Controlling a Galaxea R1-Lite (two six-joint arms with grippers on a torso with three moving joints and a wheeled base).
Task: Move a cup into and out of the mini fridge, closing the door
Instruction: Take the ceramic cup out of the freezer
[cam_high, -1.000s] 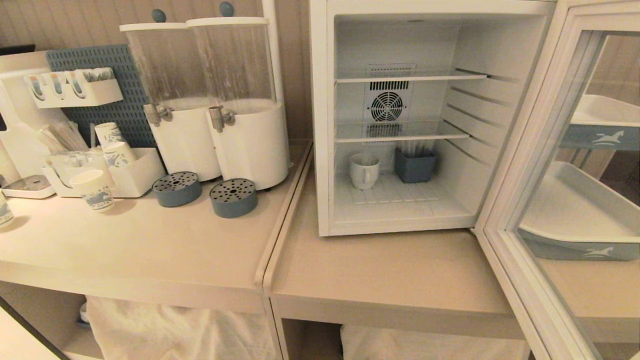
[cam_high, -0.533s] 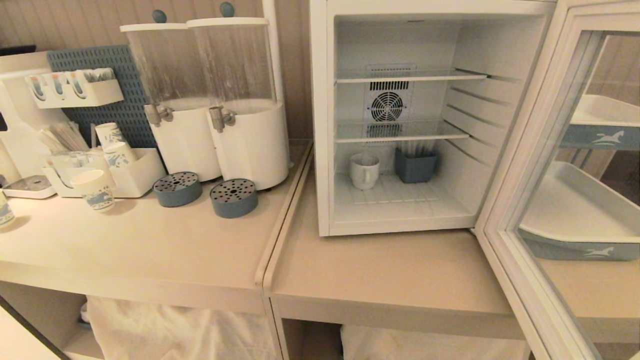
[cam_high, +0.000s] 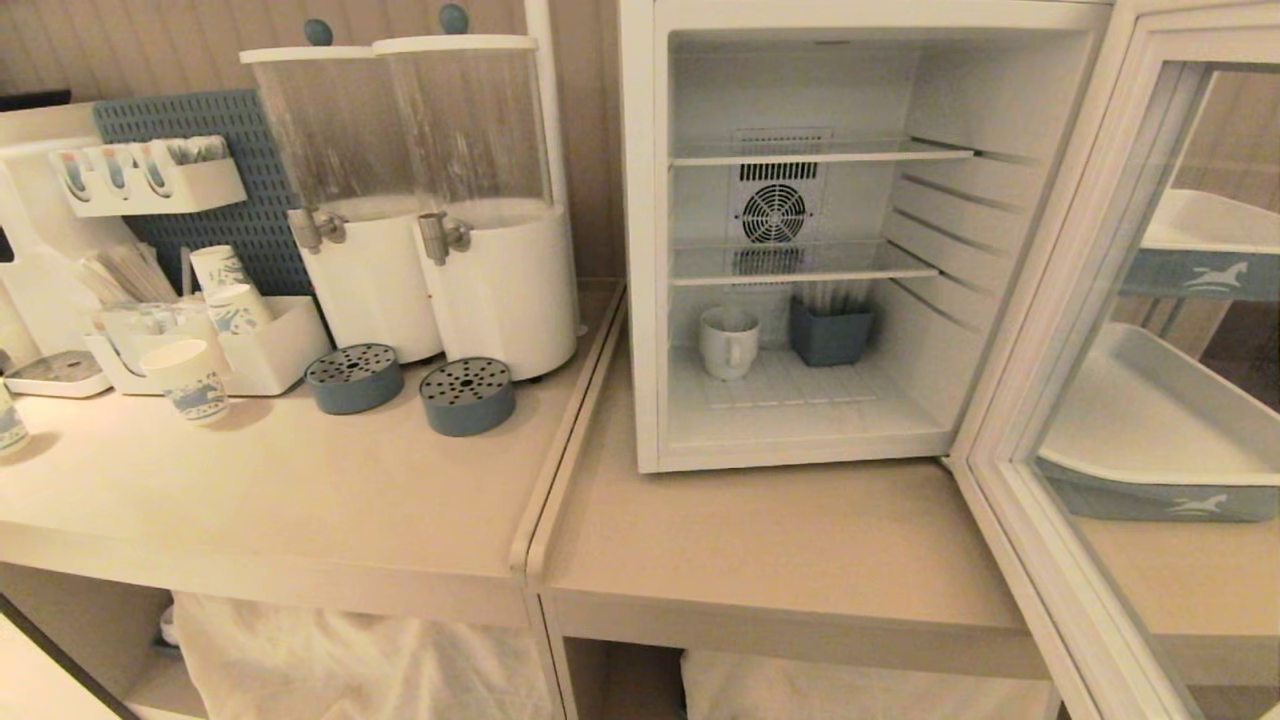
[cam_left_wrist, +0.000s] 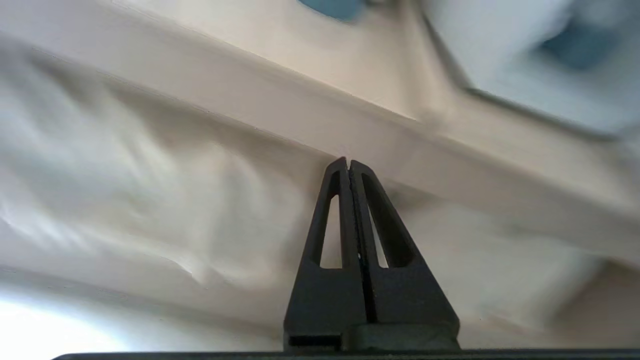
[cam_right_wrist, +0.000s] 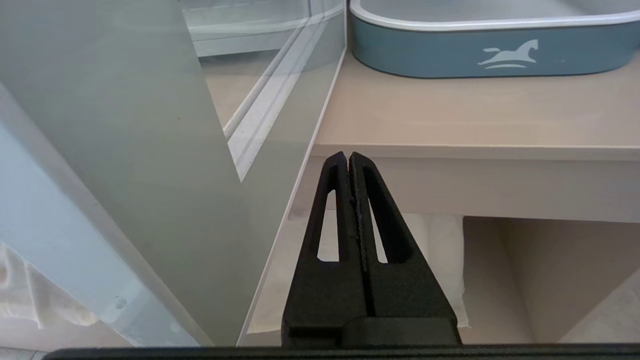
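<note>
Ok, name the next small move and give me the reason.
Probably swing the right gripper in behind the door to begin pushing it closed. The cup already stands on the floor of the mini fridge, the door hangs wide open, both grippers are shut and empty, and the right one sits beside the door's glass.

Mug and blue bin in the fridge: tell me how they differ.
The mug is white, round and has a loop handle facing the front; the bin is blue, square-sided and has no handle. The mug stands to the left, the bin to the right, slightly further back and apart from it. Both stand upright on the fridge floor, under the lower shelf, with the door open.
</note>
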